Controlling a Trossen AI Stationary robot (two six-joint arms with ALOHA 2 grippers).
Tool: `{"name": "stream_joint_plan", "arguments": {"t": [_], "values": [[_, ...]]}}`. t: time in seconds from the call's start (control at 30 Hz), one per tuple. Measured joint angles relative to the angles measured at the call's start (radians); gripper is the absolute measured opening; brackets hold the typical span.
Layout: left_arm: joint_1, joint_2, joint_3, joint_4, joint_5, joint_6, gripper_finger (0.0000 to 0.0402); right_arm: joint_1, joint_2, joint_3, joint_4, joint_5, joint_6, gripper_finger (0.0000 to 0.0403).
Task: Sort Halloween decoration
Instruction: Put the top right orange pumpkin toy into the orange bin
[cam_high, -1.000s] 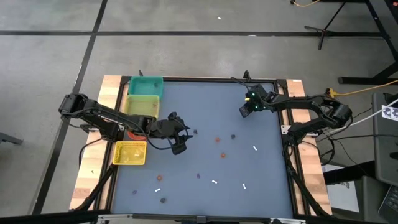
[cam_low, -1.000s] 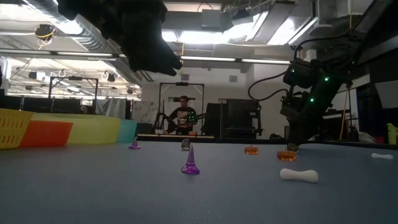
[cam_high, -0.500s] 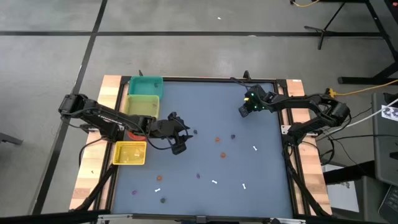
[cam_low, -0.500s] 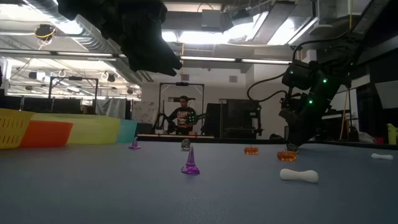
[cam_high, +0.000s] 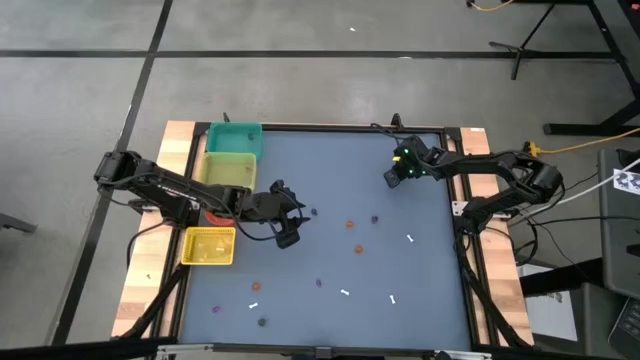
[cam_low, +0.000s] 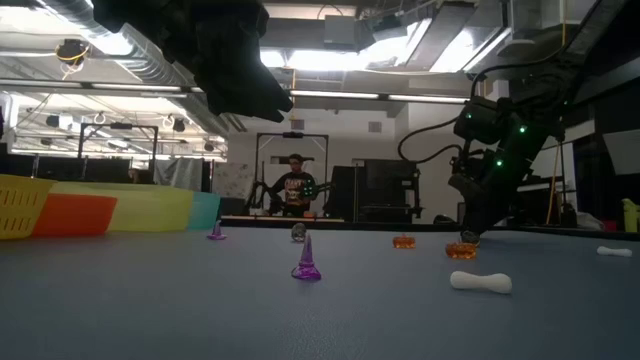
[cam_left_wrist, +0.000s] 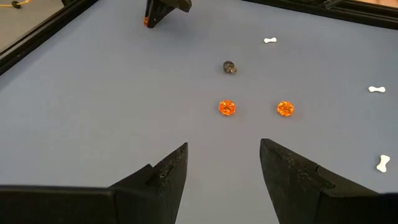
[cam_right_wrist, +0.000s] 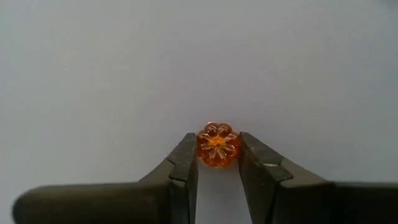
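Near the table's far right corner, the right gripper (cam_right_wrist: 217, 163) pinches an orange pumpkin trinket (cam_right_wrist: 217, 146) squarely between its fingertips.

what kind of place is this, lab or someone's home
Most likely a robotics lab or workshop: a bare concrete floor around the framed table, exposed ceiling lights overhead, and a person at equipment behind.

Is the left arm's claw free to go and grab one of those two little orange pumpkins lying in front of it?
Probably yes. The left gripper hangs open above the table, and the two orange pumpkins lie ahead on bare blue mat with nothing between. The dark trinket sits farther off, out of the way.
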Motion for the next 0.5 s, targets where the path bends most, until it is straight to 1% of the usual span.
{"name": "stream_joint_plan", "arguments": {"t": [0.17,0.23,0.37,0.5], "values": [[0.000,0.000,0.000,0.000,0.000,0.000,0.0184,-0.002,-0.035,-0.003,-0.004,-0.031,0.002,0.0102],[0.001,0.000,0.000,0.000,0.000,0.000,0.0184,-0.002,-0.054,-0.004,-0.007,-0.076,0.017,0.0100],[0.016,0.000,0.000,0.037,0.000,0.017,0.0184,0.001,-0.084,-0.005,0.000,-0.231,0.039,0.0089],[0.033,0.000,0.000,0.111,0.000,0.035,0.0184,0.001,-0.086,-0.005,0.053,-0.437,0.085,0.0087]]}}
